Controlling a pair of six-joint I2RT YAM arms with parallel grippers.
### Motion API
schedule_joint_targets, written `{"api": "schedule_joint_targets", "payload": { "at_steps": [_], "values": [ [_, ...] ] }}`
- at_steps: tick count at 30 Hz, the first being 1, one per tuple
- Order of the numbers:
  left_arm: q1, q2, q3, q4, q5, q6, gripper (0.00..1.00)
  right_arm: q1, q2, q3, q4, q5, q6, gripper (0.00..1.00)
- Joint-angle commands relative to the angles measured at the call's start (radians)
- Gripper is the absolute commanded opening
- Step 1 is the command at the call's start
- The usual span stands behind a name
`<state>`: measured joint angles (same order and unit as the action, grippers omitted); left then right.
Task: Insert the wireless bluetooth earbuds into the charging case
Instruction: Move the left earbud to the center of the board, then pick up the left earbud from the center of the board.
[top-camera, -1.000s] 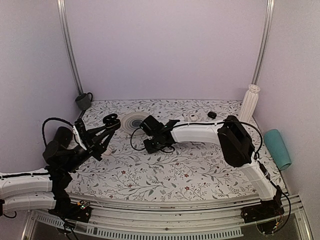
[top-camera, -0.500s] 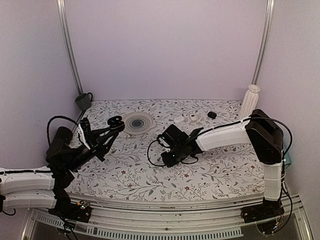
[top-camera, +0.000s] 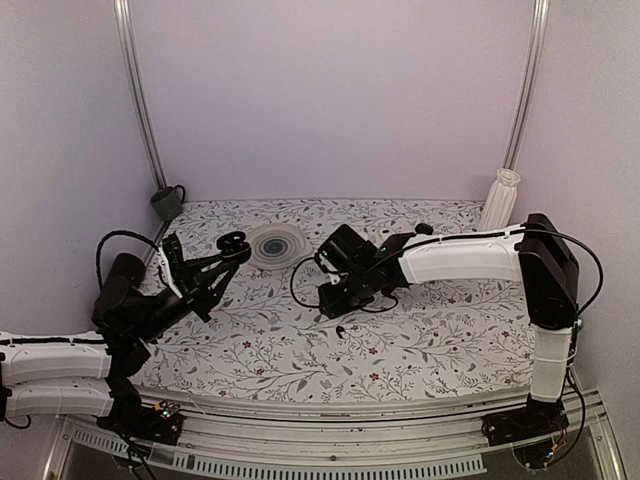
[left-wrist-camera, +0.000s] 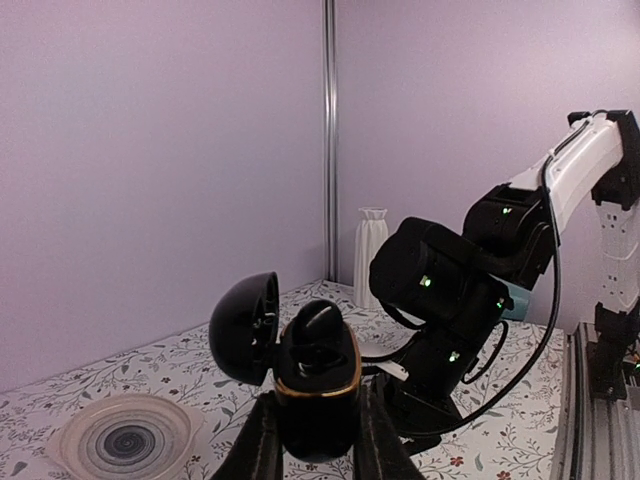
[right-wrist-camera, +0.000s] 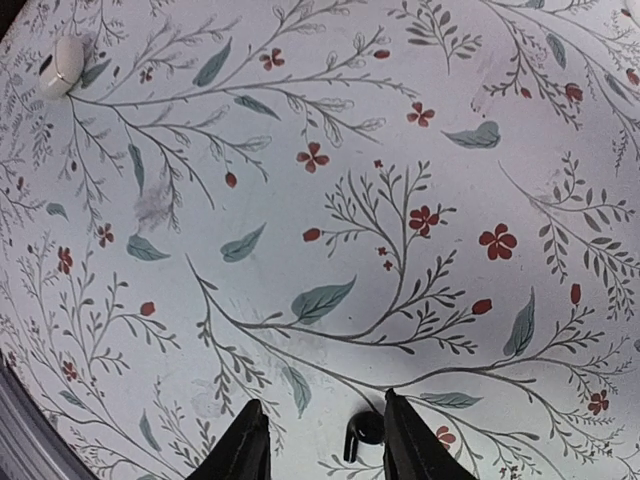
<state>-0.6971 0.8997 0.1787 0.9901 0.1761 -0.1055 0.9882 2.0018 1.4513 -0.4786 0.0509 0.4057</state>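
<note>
My left gripper (left-wrist-camera: 315, 402) is shut on the charging case (left-wrist-camera: 316, 385), holding it upright above the table's left side (top-camera: 232, 244). Its lid (left-wrist-camera: 245, 328) hangs open to the left. One black earbud (left-wrist-camera: 320, 322) sticks up out of the case. A second earbud (right-wrist-camera: 362, 432) lies on the flowered cloth between the fingers of my right gripper (right-wrist-camera: 320, 425), close to the right-hand finger. That gripper is open and hovers just above the cloth. From above, this earbud (top-camera: 341, 330) shows near mid-table, just in front of the right gripper (top-camera: 335, 298).
A ribbed plate (top-camera: 275, 243) sits at the back left, a grey mug (top-camera: 167, 202) in the far left corner, a white vase (top-camera: 500, 198) at the back right. A small black lump (top-camera: 424, 229) lies behind the right arm. A white oval case (right-wrist-camera: 62, 62) rests on the cloth.
The right arm's elbow swung out to the right and its jaws opened; an earbud now lies on the cloth under them. The left gripper stayed nearly still with the case.
</note>
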Motion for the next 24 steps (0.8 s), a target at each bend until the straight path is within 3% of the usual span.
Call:
{"api": "schedule_joint_targets", "payload": {
  "at_steps": [1, 12, 24],
  "values": [
    [0.008, -0.011, 0.021, 0.035, 0.009, 0.01, 0.0, 0.005, 0.001, 0.076, -0.129, 0.014, 0.148, 0.38],
    [0.01, -0.035, 0.017, 0.03, 0.015, 0.015, 0.0, -0.04, -0.011, -0.034, -0.056, -0.096, 0.204, 0.36],
    [0.01, -0.041, 0.017, 0.016, 0.01, 0.008, 0.0, -0.051, 0.038, -0.028, -0.046, -0.14, 0.181, 0.34]
  ]
}}
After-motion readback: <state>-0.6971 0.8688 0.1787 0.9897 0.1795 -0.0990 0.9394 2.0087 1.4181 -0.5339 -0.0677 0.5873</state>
